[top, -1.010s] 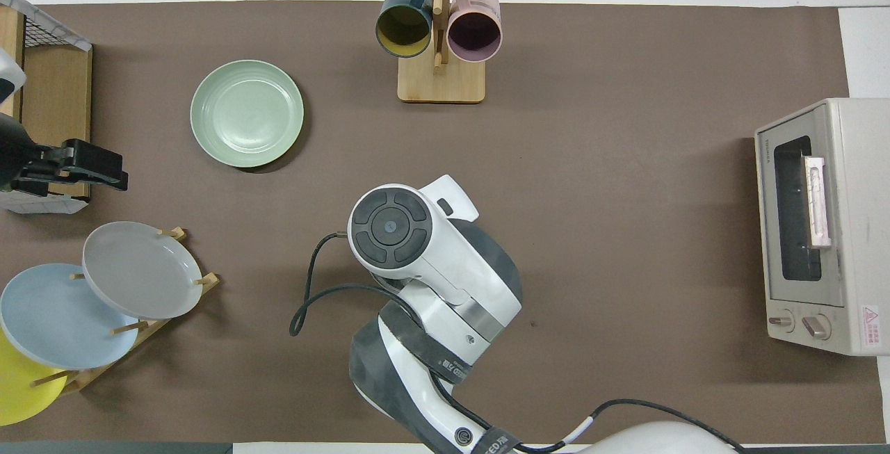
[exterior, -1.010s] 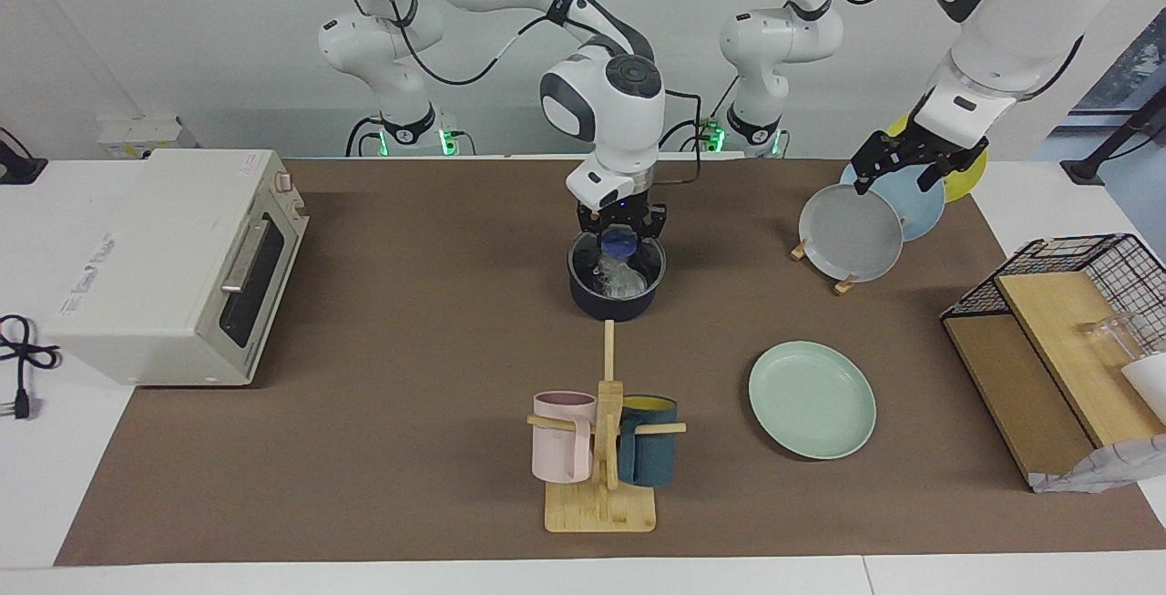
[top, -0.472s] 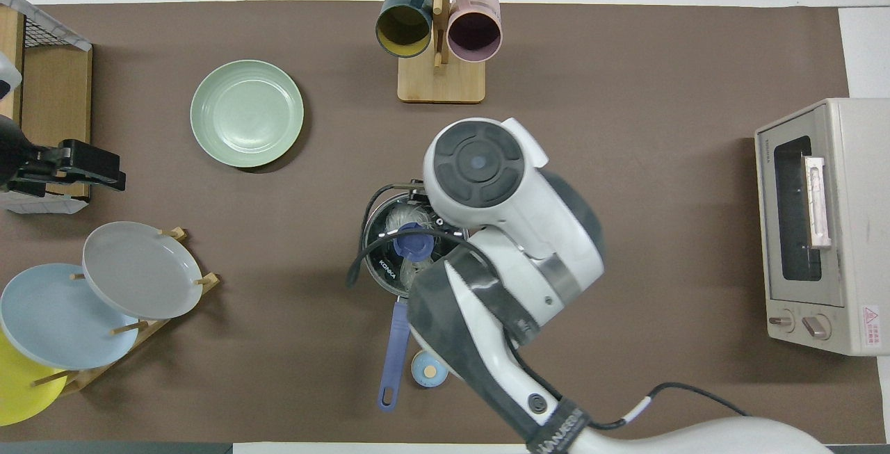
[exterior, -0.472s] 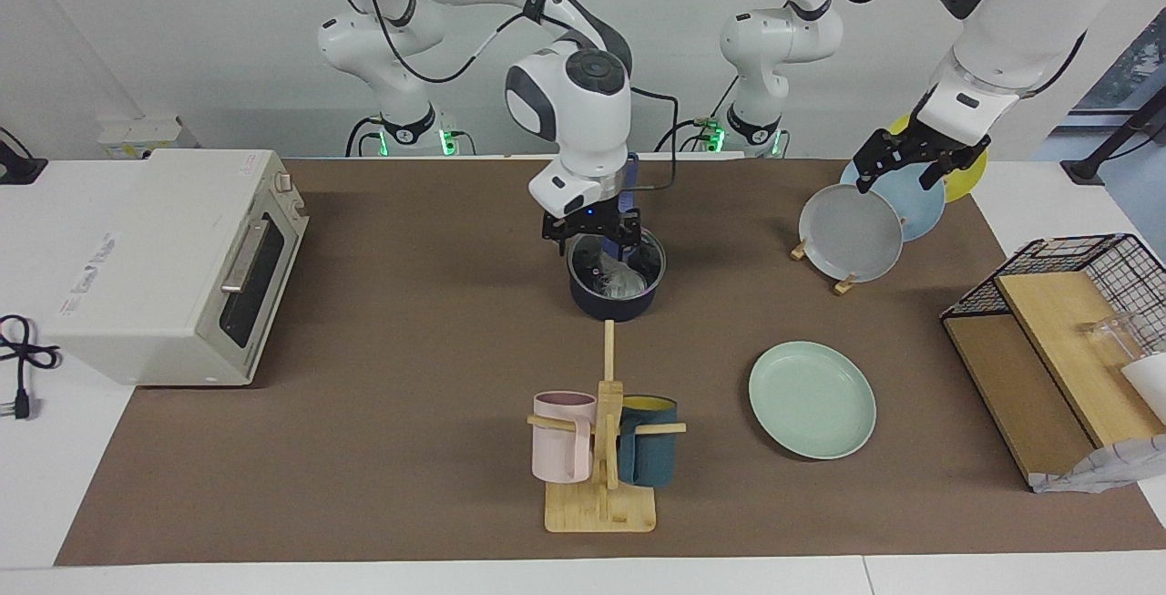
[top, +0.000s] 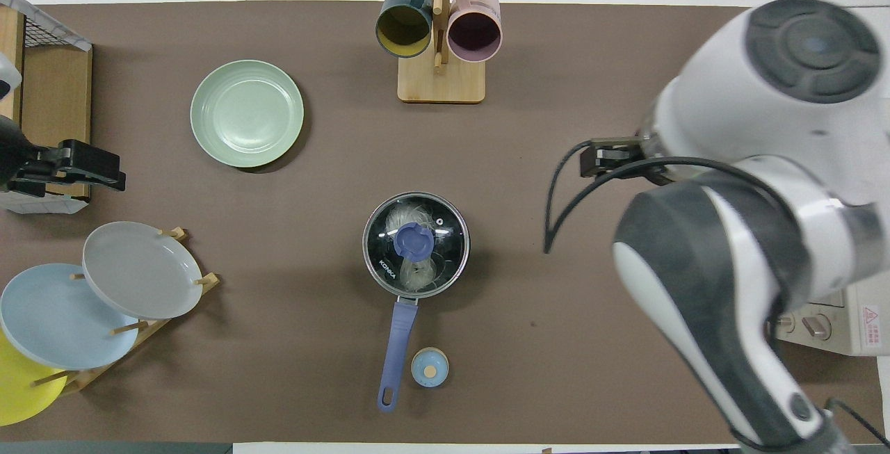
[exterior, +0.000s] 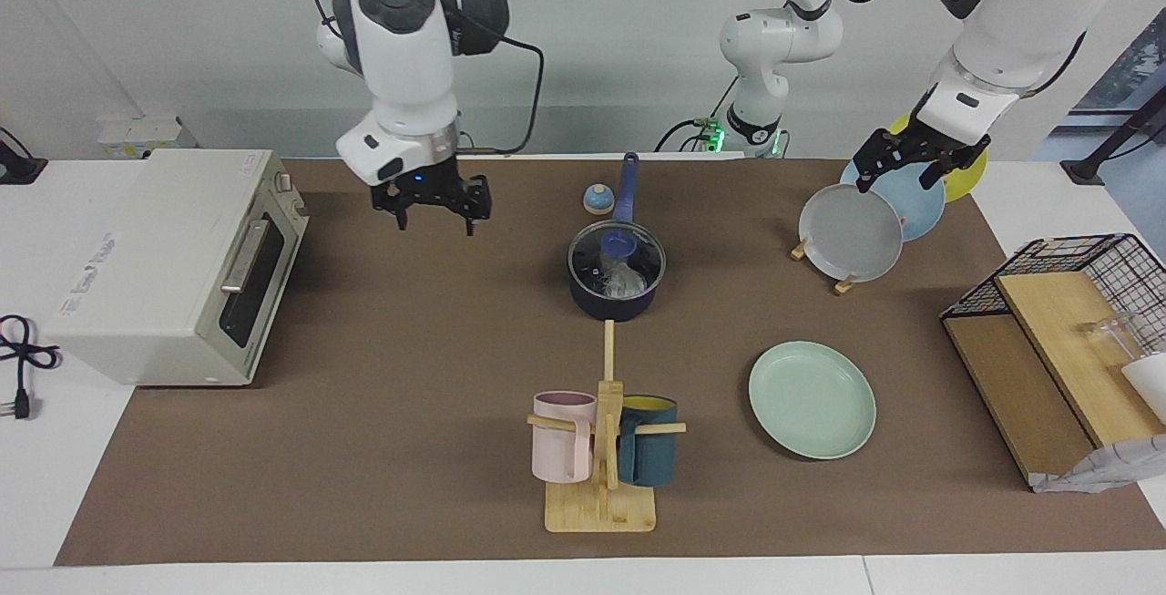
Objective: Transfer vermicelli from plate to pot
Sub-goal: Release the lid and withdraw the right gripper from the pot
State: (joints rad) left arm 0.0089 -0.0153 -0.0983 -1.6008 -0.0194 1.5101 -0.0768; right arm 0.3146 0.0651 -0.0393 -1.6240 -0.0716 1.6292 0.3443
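Note:
The dark navy pot (exterior: 615, 305) stands mid-table with its long blue handle (top: 398, 343) toward the robots. A glass lid with a blue knob (exterior: 617, 245) (top: 414, 242) sits on it. The white vermicelli (exterior: 627, 283) (top: 402, 217) lies inside the pot and shows through the lid. The mint-green plate (exterior: 811, 399) (top: 247, 113) is empty, farther from the robots toward the left arm's end. My right gripper (exterior: 435, 212) is open and empty, raised over the mat between the pot and the toaster oven. My left gripper (exterior: 897, 178) (top: 104, 170) waits open over the plate rack.
A toaster oven (exterior: 173, 262) stands at the right arm's end. A mug tree (exterior: 601, 449) holds a pink and a teal mug. A rack (exterior: 843, 285) holds grey, light blue and yellow plates. A wire shelf (exterior: 1057, 349) is at the left arm's end. A small blue disc (exterior: 598, 200) lies by the pot's handle.
My right gripper has let go of the lid's knob, risen and swung toward the toaster oven's end. The lid stays on the pot. The left arm has not moved.

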